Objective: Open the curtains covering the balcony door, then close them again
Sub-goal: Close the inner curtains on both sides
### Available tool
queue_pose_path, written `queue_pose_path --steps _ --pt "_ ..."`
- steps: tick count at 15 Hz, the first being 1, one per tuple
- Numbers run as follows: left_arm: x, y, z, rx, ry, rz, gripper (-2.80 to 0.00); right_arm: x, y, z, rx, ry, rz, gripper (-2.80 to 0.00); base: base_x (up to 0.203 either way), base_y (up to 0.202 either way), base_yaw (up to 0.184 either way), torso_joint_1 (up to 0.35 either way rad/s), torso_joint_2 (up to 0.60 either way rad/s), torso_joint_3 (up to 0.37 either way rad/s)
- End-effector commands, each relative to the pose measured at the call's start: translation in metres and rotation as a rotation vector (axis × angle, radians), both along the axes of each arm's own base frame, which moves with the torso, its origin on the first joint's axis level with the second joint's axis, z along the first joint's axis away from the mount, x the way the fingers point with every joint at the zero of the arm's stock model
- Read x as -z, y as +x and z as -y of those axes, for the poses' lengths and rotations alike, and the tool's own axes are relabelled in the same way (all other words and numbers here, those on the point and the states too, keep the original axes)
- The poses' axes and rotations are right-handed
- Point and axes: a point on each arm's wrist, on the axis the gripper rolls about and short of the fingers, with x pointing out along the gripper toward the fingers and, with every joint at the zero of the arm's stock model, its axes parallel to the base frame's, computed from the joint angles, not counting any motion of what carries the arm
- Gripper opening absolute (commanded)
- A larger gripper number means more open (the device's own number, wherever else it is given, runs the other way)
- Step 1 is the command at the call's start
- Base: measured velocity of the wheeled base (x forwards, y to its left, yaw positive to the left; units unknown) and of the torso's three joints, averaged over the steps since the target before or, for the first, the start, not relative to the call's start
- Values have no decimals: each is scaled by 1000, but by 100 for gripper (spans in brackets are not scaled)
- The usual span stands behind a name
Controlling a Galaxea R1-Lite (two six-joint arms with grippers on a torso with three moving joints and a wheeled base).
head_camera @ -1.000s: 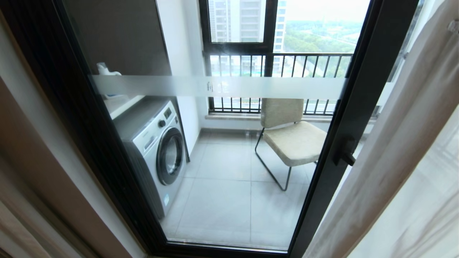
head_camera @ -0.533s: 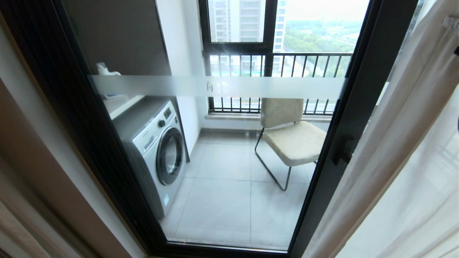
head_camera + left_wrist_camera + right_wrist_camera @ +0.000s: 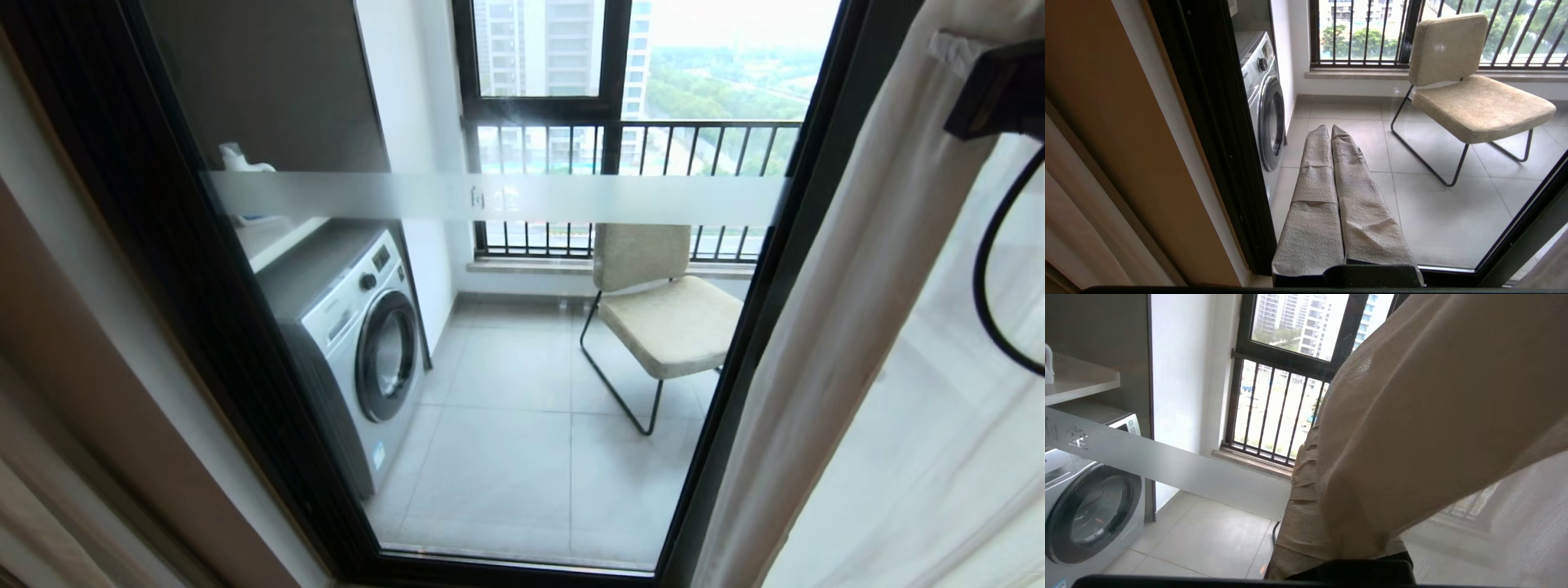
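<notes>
I see the curtains [image 3: 890, 327] gathered at the right side of the balcony door [image 3: 506, 327], a beige opaque layer in front and the white sheer [image 3: 963, 457] behind it toward the right edge. Most of the door glass is uncovered: through it I can read the frosted band [image 3: 490, 198], the washing machine [image 3: 351, 327], the beige chair [image 3: 665, 306] and the barred window [image 3: 637, 155] beyond. So I judge the opening half done or nearly so, and the closing half not yet finished; the fabric's leading edge lies over the door's right black stile.

The right end effector [image 3: 1306, 457] is high at the right, its dark wrist [image 3: 992, 90] and cable showing at the head view's upper right corner. In its own camera the beige fabric drapes over its padded fingers [image 3: 1298, 522], which are together; I cannot tell whether cloth is pinched between them or merely lying across. To draw the drape back across the glass, I expect it must carry that edge leftward.

The left end effector [image 3: 1330, 128] is parked low before the door's left stile, fingers pressed together, holding nothing.
</notes>
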Motion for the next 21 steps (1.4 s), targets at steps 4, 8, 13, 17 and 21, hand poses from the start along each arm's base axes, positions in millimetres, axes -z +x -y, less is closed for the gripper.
queue_pose_path --steps 4,8,13,17,21 --pt "0 0 0 -1 0 1 -280 4 30 -54 -7 -15 -25 -280 0 0 0 0 0 0" --pt "0 0 0 -1 0 1 -280 3 51 -95 -40 -48 -14 -280 0 0 0 0 0 0" --pt "0 0 0 -1 0 2 -280 6 62 -142 -100 -84 -1 -280 0 0 0 0 0 0" --pt "0 0 0 -1 0 1 -280 17 61 -174 -167 -115 -12 -280 0 0 0 0 0 0" --pt "0 0 0 -1 0 1 -280 25 58 -197 -219 -129 -21 -280 0 0 0 0 0 0"
